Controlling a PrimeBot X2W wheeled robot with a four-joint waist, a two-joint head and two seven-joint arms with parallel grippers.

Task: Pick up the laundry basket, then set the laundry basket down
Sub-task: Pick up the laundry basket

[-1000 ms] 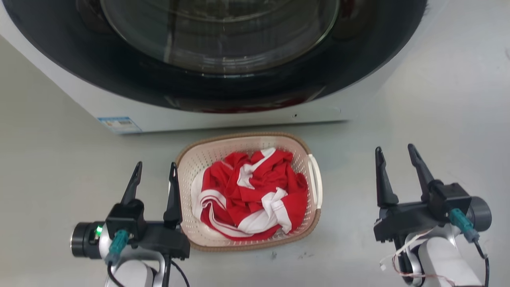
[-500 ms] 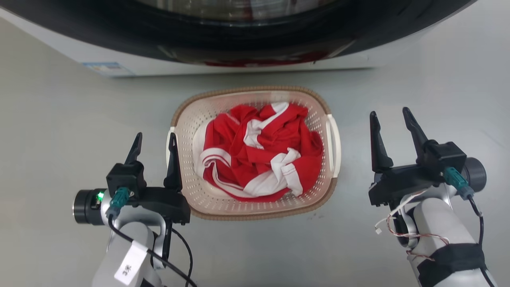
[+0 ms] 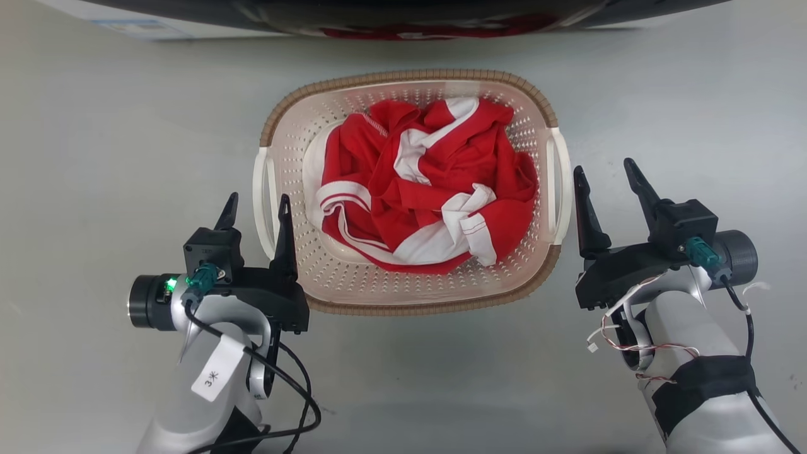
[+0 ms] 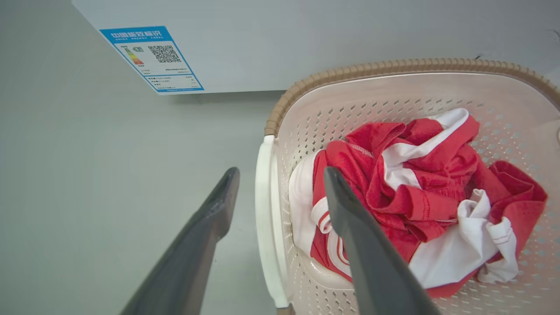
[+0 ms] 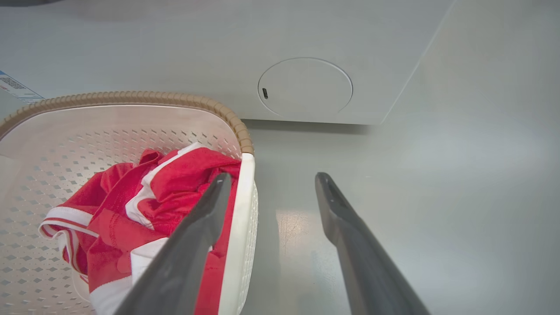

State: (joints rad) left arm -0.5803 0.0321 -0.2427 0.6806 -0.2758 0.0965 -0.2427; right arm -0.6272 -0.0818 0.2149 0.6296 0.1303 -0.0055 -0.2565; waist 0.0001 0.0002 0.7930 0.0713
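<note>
Perforated matt plastic laundry basket point(image 3: 328, 277); crumpled cloth clothing point(image 3: 429, 183); smooth floor point(image 3: 126, 126).

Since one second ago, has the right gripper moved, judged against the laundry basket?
Yes. The right gripper has moved left toward the laundry basket: its inner finger now sits beside the right handle, where a wide gap lay before.

Crumpled red-and-white garment point(image 3: 429, 183), washing machine point(image 4: 332, 35), blue label point(image 4: 151, 59)

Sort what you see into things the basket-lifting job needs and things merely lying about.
Job: laundry basket, its white loop handles, left hand, right hand, both open.
Lying about: red-and-white garment inside the basket, washing machine, its blue energy label, grey floor.
</note>
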